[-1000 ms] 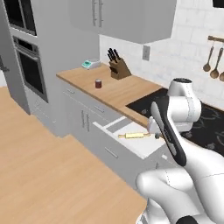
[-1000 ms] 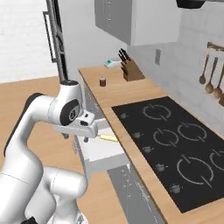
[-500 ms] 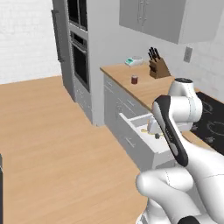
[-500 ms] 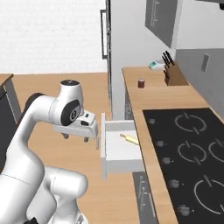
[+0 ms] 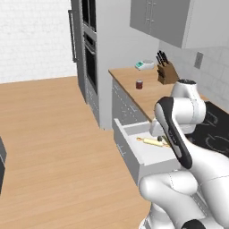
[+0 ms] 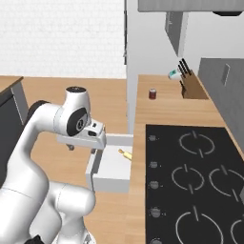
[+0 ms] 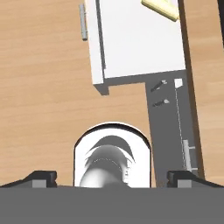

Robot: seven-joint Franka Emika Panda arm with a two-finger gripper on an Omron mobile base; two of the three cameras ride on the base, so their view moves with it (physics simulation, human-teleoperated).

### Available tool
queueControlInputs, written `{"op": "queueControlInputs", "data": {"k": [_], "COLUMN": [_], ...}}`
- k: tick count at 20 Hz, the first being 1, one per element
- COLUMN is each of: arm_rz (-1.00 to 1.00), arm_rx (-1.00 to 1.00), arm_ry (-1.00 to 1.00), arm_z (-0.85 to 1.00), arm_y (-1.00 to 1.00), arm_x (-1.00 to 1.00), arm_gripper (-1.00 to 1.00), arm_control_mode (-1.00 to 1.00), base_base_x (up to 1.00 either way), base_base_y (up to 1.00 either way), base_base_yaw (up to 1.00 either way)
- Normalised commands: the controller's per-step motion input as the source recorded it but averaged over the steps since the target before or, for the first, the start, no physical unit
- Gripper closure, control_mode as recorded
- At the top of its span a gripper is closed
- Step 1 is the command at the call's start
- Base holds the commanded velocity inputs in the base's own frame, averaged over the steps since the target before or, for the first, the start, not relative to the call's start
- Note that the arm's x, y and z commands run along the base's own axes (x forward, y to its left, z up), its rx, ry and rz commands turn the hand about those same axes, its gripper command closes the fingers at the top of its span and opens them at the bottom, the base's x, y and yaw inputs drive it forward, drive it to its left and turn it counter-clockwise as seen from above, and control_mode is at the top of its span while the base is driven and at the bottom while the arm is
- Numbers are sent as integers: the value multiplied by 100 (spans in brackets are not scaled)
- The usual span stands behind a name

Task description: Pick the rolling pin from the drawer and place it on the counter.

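Kitchen w/ wood floor: counter (image 5: 147, 91) holds a knife block (image 5: 167, 74) and small red jar (image 5: 139, 84); no readable labels or writing anywhere. Drawer (image 5: 138, 151) is pulled out w/ pin (image 5: 153, 142) lying inside near the counter side. Gripper (image 7: 113, 178) hangs over the floor just off the drawer front, tips spread wide, holding nothing.

So the drawer (image 5: 144, 154) is pulled all the way out from under the counter (image 5: 147, 89), and the rolling pin (image 5: 152, 142) is lying flat on its white bottom, near the back by the counter edge. On the wooden counter there's a small dark red jar (image 5: 139, 84), a knife block (image 5: 167, 74) further back, and a little teal-and-white thing (image 5: 144, 65) at the far end. The black cooktop (image 6: 193, 181) sits flush in the counter.
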Motion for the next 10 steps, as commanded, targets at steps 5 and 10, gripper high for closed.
{"op": "queueControlInputs", "data": {"k": [5, 10], "arm_rz": [11, 0], "arm_rx": [0, 2], "arm_ry": [0, 3], "arm_z": [-9, -40], "arm_y": [17, 44], "arm_x": [26, 71], "arm_gripper": [-100, -100], "arm_control_mode": [-100, -100], "base_base_x": [0, 0], "base_base_y": [0, 0], "base_base_yaw": [0, 0]}}
